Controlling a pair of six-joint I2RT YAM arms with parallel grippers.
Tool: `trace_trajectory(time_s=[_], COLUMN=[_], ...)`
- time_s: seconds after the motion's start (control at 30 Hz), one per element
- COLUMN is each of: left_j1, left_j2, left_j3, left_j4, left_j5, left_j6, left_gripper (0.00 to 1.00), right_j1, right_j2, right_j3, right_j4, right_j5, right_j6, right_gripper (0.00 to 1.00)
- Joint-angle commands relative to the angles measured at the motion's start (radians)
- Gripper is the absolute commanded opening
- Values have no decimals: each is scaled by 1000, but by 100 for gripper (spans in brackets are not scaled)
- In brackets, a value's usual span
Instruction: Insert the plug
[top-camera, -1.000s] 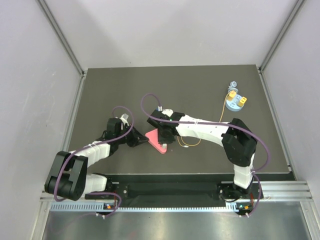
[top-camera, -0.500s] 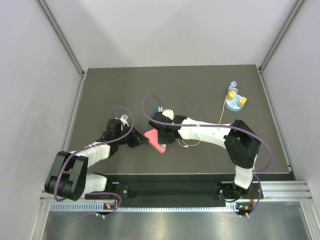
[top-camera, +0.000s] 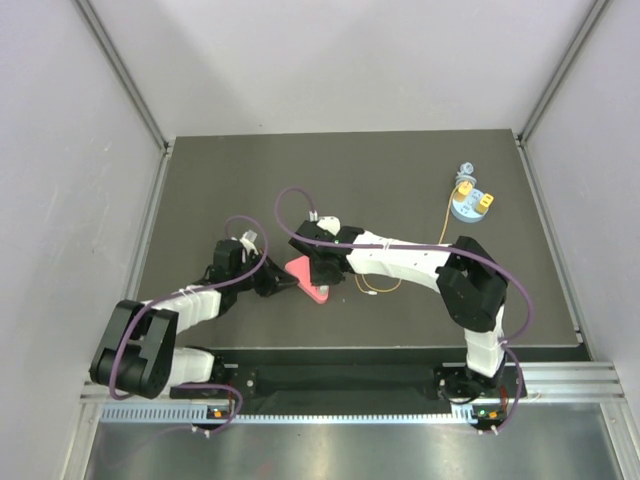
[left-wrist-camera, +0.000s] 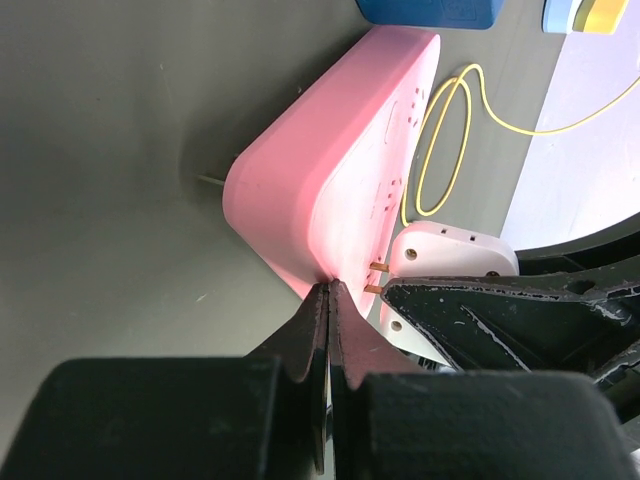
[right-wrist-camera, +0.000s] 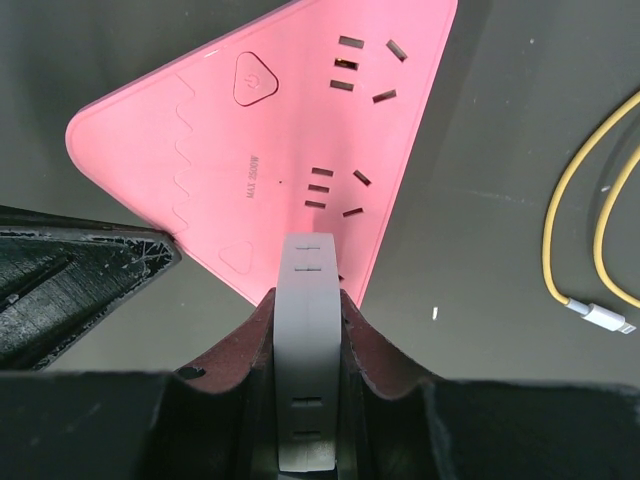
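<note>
1. The plug (right-wrist-camera: 308, 340), a white body with two copper prongs (left-wrist-camera: 377, 268), is clamped between the fingers of the right gripper (right-wrist-camera: 308, 300). The jaws are parted only by the plug's width. It is over the right side of the pink power strip (right-wrist-camera: 260, 150), which lies mid-table (top-camera: 250, 190), toward the near edge.
2. In the left wrist view the prongs reach the strip's face. I cannot tell whether they have entered any slots, because the plug hides the socket under it.
3. The left gripper (left-wrist-camera: 328, 292) is closed on nothing, with its tips against the strip's left edge. It looks to be acting as a brace.
4. To do this step well, I judge the prongs should stay square to the face and line up with the covered slots. The push should then go straight along the prongs while the left side stops the strip from sliding. A twist would likely jam the copper on the plastic.
5. The two grippers sit close beside each other at the strip, so there is little sideways room there.
6. A yellow cable (right-wrist-camera: 560, 240) loops just right of the strip and could snag on a wide swing.
7. A blue disc (top-camera: 472, 203) stands well apart at the far right, and bare table shows on the far side.
</note>
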Motion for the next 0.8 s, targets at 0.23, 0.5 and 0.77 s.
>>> trace_trajectory(time_s=[0.23,0.5,0.77], left_j1=[-13,-13,-15], left_j2=[80,65,75], left_j3=[-58,-70,-77], left_j4=[-28,-28,-22], left_j5=[-65,-82,-82], left_j6=[19,19,14], left_gripper=[0,0,0], right_j1=[15,15,17], right_j2=[135,163,192], right_j3=[-22,-26,-45], right_j4=[82,98,107], right_j5=[-127,-144,-150], right_j6=[19,31,39], right_gripper=[0,0,0])
